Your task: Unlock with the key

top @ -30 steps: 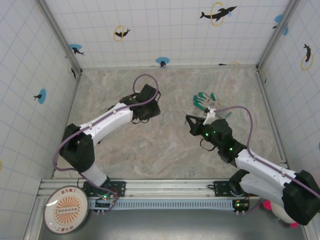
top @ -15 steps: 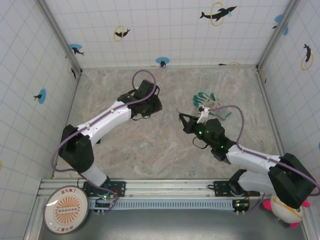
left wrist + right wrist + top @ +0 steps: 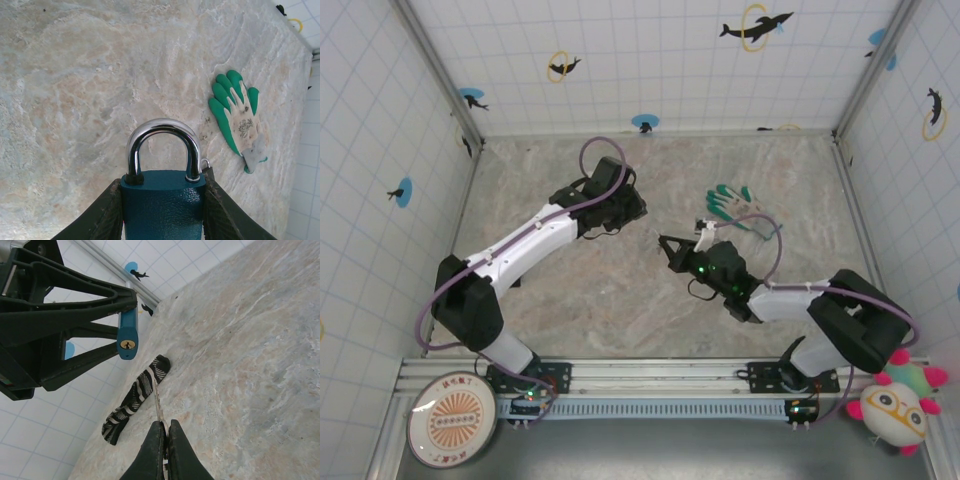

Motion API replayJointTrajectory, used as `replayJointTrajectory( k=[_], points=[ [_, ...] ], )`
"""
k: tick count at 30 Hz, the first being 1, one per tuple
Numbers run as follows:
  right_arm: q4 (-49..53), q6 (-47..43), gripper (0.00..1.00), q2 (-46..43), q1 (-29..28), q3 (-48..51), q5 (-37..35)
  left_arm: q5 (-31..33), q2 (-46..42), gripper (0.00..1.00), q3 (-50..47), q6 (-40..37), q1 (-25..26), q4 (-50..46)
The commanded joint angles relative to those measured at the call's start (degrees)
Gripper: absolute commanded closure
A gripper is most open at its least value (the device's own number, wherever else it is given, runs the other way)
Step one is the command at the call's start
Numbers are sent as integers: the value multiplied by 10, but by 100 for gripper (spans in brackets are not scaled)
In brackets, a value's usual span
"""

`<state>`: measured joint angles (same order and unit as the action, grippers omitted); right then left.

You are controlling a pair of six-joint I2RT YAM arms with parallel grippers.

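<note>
The left gripper (image 3: 163, 186) is clamped on the body of the blue padlock (image 3: 162, 212), one black finger (image 3: 102, 217) pressed to each flat side, and holds it off the marbled table (image 3: 75, 75) with the chrome shackle (image 3: 162, 131) pointing away from the wrist. In the right wrist view the padlock's brass keyhole end faces the right gripper (image 3: 163, 434), whose fingers are pressed together on the base of the key (image 3: 158, 401). The key is a thin silver sliver seen edge-on, sticking out toward the padlock. Its tip sits below the keyhole and apart from it, though how far off line it is seems hard to judge from this angle. A green-and-white glove (image 3: 239, 117) lies flat on the table beyond the padlock's shackle and off to its right. A black-and-white striped sock (image 3: 134, 399) lies on the table well beyond the padlock, under the left arm.
</note>
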<state>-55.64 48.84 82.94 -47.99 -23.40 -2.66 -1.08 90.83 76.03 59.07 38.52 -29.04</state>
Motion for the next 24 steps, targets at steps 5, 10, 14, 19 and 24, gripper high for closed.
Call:
replayJointTrajectory(
  k=[5, 10, 14, 19, 24],
  points=[
    [-72, 5, 100, 34, -26, -41, -39, -23, -29, 79, -24, 47, -3, 25],
    [-84, 12, 100, 56, -33, -51, -42, -44, -26, 79, -36, 57, -3, 41],
    [-89, 19, 100, 71, -35, -56, -43, -52, -22, 79, -39, 61, -3, 47],
    [-97, 24, 100, 76, -33, -53, -47, -53, -24, 79, -40, 62, -3, 49],
    [-96, 22, 100, 72, -32, -53, -47, -54, -23, 79, -40, 61, -3, 51]
  ],
)
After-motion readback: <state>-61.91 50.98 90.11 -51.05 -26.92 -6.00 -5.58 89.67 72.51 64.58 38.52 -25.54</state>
